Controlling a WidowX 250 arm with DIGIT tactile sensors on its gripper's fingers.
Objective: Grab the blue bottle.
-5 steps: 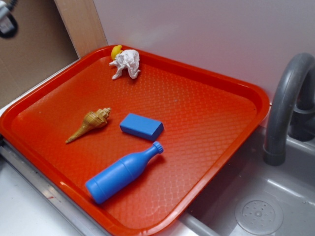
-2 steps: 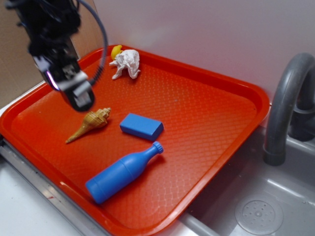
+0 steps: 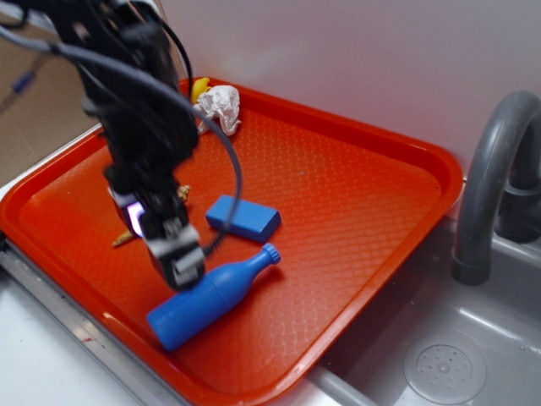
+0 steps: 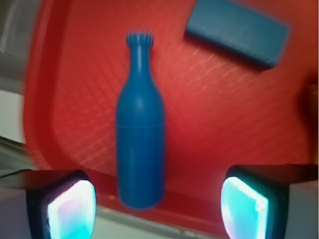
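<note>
The blue bottle point(image 3: 211, 296) lies on its side on the red tray point(image 3: 355, 211), cap towards the back right. In the wrist view the blue bottle point(image 4: 141, 144) runs lengthwise between my two fingers, cap at the top. My gripper point(image 3: 182, 266) hangs just above the bottle's body, a little left of its middle. Its jaws stand wide apart with nothing held; the gripper point(image 4: 157, 211) straddles the bottle's base, not touching it.
A small flat blue block point(image 3: 243, 217) lies just behind the bottle, also in the wrist view point(image 4: 238, 32). A tan shell point(image 3: 127, 237) is mostly hidden behind the arm. Crumpled white paper point(image 3: 220, 106) and a yellow item point(image 3: 199, 87) sit at the tray's back. A grey faucet point(image 3: 490, 178) and sink point(image 3: 439, 355) are right.
The arm has come in from the upper left and moved down and forward across the tray, from above the shell to just over the bottle. The bottle has not moved.
</note>
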